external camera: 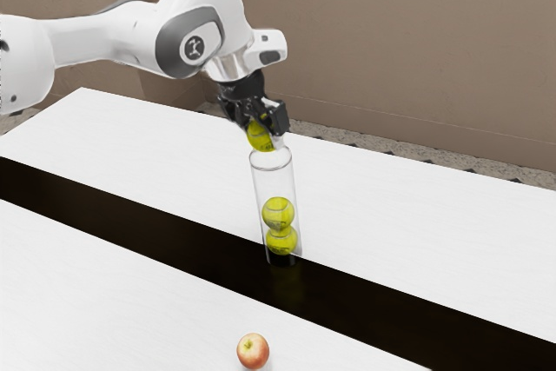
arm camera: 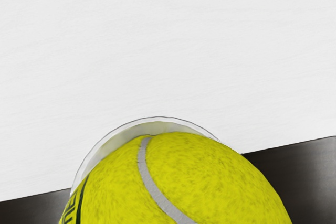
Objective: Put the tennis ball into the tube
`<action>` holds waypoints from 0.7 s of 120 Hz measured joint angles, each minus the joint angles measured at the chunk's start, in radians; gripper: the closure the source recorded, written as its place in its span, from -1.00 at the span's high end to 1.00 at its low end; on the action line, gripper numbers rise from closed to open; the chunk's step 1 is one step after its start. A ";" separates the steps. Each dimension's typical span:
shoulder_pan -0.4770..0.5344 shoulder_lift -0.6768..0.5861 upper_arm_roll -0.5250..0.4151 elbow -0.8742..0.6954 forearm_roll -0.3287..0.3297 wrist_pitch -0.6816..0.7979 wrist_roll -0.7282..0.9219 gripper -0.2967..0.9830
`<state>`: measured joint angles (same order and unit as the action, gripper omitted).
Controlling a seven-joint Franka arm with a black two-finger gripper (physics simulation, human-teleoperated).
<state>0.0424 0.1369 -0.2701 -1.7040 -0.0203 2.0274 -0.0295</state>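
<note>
My gripper [external camera: 263, 130] is shut on a yellow tennis ball [external camera: 259, 135], just above the open top of the clear tube [external camera: 257, 182]. The tube stands upright, with two more balls inside, an upper ball [external camera: 278, 214] and a lower ball [external camera: 281, 241] stacked near its base. In the exterior view the held ball's underside is close to the rim, slightly toward the view's left. In the wrist view the held ball [arm camera: 178, 182] covers most of the tube mouth, and an arc of the tube's rim [arm camera: 157, 118] shows beyond it.
A red and yellow apple [external camera: 253, 351] lies on the white table [external camera: 104, 258] near the exterior view's lower edge. A dark strip [external camera: 156, 232] crosses the table, and the tube's base is on it. Behind the table stands a brown wall.
</note>
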 joint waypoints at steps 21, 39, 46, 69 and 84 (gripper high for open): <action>-0.005 0.018 0.004 0.014 -0.005 -0.001 -0.017 0.11; -0.006 0.031 0.008 0.031 -0.010 -0.003 -0.025 0.31; -0.006 0.035 0.008 0.036 -0.011 -0.005 -0.028 0.36; -0.004 -0.040 0.020 0.043 -0.007 -0.124 -0.006 0.47; -0.014 -0.090 0.072 0.089 0.025 -0.209 0.015 0.50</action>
<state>0.0285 0.0472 -0.1981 -1.6148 0.0043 1.8186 -0.0141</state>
